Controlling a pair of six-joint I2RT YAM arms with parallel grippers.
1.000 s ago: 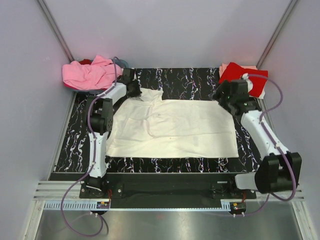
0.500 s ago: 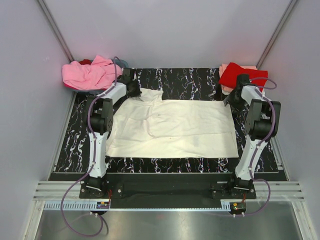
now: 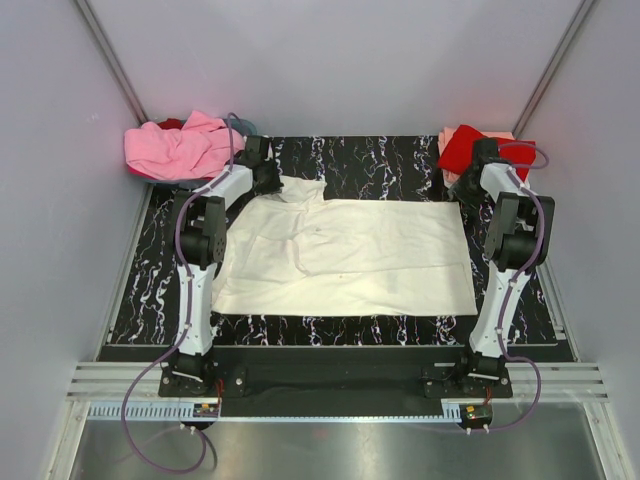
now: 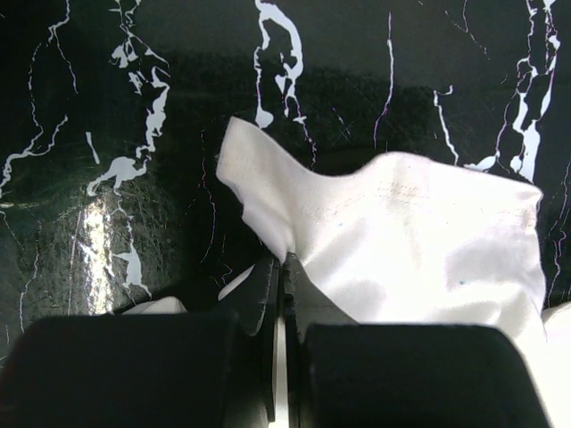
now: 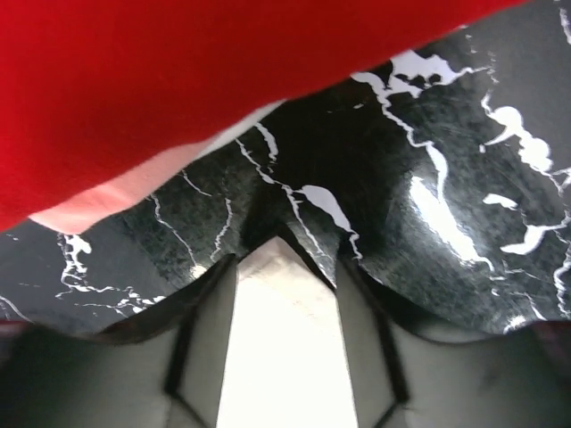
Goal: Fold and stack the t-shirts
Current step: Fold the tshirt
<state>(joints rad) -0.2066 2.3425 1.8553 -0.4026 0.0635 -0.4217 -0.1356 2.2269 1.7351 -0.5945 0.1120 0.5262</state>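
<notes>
A white t-shirt [image 3: 350,255] lies spread flat on the black marbled table [image 3: 380,155]. My left gripper [image 3: 268,180] is at its far left corner. In the left wrist view this gripper [image 4: 284,263] is shut on a raised fold of the white cloth [image 4: 419,232]. My right gripper [image 3: 463,192] is at the shirt's far right corner. In the right wrist view it [image 5: 284,267] is open, low over the table, with a white pointed shirt corner [image 5: 277,339] between its fingers. A folded red shirt [image 3: 462,147] lies just beyond it.
A heap of pink shirts [image 3: 180,148] sits at the back left corner. In the right wrist view the red shirt [image 5: 223,80] rests on a pink layer [image 5: 116,201]. Grey walls close in the table on three sides.
The right arm has drawn back from its stretched pose, and its gripper has come to the shirt's far right corner beside the red shirt. The left arm and the shirt have not moved.
</notes>
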